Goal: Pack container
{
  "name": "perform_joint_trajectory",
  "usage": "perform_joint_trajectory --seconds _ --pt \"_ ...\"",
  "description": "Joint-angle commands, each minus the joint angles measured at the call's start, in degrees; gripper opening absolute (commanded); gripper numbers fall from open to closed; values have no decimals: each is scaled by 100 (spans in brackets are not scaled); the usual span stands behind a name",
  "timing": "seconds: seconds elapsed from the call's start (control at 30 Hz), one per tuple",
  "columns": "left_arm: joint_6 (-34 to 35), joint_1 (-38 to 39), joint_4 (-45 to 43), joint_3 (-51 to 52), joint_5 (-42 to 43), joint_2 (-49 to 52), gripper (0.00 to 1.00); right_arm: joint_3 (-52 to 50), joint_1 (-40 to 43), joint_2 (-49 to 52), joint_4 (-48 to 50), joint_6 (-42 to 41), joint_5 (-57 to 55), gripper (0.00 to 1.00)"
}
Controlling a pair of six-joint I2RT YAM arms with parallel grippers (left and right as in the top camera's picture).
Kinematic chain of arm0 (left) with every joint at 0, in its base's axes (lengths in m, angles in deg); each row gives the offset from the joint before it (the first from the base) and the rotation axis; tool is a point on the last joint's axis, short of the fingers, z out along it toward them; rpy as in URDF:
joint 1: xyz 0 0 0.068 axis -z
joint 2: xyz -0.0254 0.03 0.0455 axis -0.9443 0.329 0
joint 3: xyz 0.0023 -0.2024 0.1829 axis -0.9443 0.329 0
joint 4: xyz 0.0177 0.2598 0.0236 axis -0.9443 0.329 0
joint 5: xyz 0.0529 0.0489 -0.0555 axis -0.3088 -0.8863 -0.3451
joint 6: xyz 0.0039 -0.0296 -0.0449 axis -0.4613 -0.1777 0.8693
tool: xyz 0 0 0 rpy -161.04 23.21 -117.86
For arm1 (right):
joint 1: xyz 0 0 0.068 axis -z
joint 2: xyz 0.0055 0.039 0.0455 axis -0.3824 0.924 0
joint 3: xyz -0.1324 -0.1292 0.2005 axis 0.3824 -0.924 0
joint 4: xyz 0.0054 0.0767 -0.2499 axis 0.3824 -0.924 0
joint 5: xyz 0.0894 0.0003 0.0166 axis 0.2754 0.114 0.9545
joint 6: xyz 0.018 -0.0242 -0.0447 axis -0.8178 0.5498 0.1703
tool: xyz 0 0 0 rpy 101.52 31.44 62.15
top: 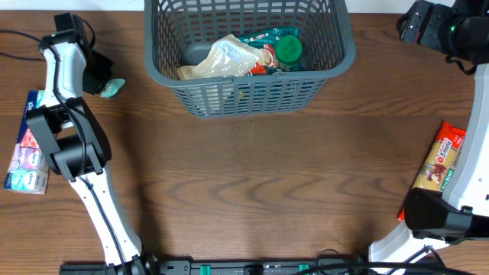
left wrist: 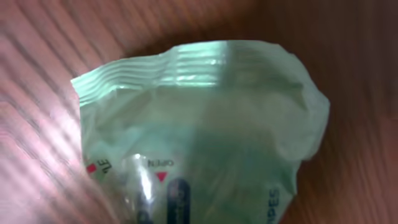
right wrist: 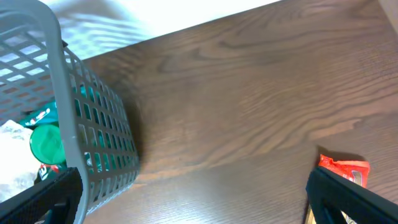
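Container (top: 248, 98) was set at twelve o'clock on the tabletop (top: 267, 183), already partly filled. A green packet (top: 113, 88) lay at ten o'clock, with the left claw (top: 99, 76) closed on it. That claw was almost together, with the packet between its fingers. The right claw (right wrist: 193, 198) was spread apart and empty. A grip across the packet's crimped seam was judged firmest, with a lift well clear of the rim before release.

One grey basket (top: 252, 95), one pale bag (top: 225, 57), one green wipes pack (top: 113, 88), one blue box (top: 19, 160), one red packet (top: 442, 156)
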Motion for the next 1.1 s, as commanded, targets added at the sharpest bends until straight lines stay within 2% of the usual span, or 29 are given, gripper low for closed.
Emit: perform_joint_trajectory --seconds 0.0,0.1,0.2,0.33,0.5,0.67,0.87,1.07 --pt "-750 96 111 -2 68 -1045 6 -26 -59 48 -28 90 35 99" --pt "-1565 197 205 -2 144 -1888 6 -26 -59 48 -42 98 35 99" --pt "-2072 321 184 -2 153 -2658 6 -26 -59 48 -46 179 35 99" --pt "-3777 726 109 -9 367 -3600 5 -26 -59 48 -61 181 35 99" --pt "-6459 1685 271 -9 616 -4395 6 -26 -59 48 -74 179 35 99" --pt "-8142 2643 81 -7 614 -4511 6 -26 -59 48 -125 155 35 99" --pt "-9221 3235 -173 -7 756 -3849 6 -26 -57 48 -138 125 37 99" --pt "-9353 3322 -260 -7 933 -2695 6 -26 -59 48 -264 129 35 99"
